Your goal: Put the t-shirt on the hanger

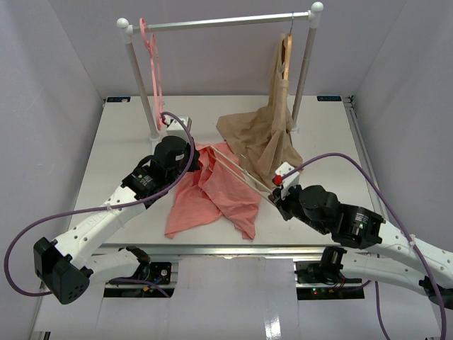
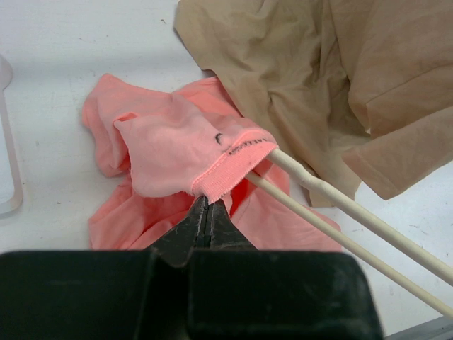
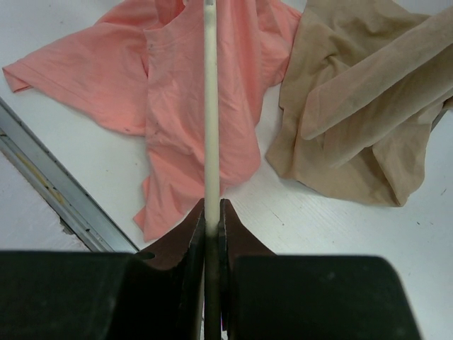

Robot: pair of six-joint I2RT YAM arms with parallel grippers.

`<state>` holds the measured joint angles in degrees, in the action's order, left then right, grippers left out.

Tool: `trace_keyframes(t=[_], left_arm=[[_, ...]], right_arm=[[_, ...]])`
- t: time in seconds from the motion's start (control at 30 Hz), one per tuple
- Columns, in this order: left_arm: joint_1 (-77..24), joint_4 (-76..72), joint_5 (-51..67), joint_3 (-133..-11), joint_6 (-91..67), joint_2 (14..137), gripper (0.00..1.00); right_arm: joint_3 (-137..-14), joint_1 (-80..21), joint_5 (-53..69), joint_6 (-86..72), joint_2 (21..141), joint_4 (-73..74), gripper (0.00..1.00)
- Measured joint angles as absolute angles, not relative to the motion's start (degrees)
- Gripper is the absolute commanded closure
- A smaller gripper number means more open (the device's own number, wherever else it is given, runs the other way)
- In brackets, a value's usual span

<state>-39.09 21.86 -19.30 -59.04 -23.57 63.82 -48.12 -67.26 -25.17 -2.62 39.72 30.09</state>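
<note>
The salmon-pink t-shirt (image 1: 212, 195) lies crumpled on the table centre. My left gripper (image 2: 209, 202) is shut on its ribbed collar (image 2: 230, 173) and holds that edge lifted. The cream-white hanger (image 1: 237, 170) reaches from my right gripper into the collar; two of its thin bars (image 2: 340, 223) show in the left wrist view. My right gripper (image 3: 211, 205) is shut on one hanger bar (image 3: 210, 106), which runs straight ahead over the t-shirt (image 3: 177, 85). The hanger's hook is hidden.
A beige garment (image 1: 265, 134) hangs from a brown wooden hanger (image 1: 286, 53) on the rail (image 1: 219, 23) and spreads onto the table, next to the hanger bars (image 2: 318, 85). A pink hanger (image 1: 152, 64) hangs at the rail's left. The table's front edge (image 3: 49, 188) is near.
</note>
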Motion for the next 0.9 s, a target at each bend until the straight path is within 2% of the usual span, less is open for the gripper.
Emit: trace_keyframes(t=[0.6,0.9], left_arm=[[-39.09,22.71,-16.14,-62.10,-21.20,64.10,1.00],[-38.71,23.55,-8.94,-63.90,-18.32,64.42,1.00]], right_arm=[[-46.92,-67.24,-17.99,0.30,42.07,26.34,0.92],[-46.19,-67.24,-14.89,0.57,43.51,23.26,0.92]])
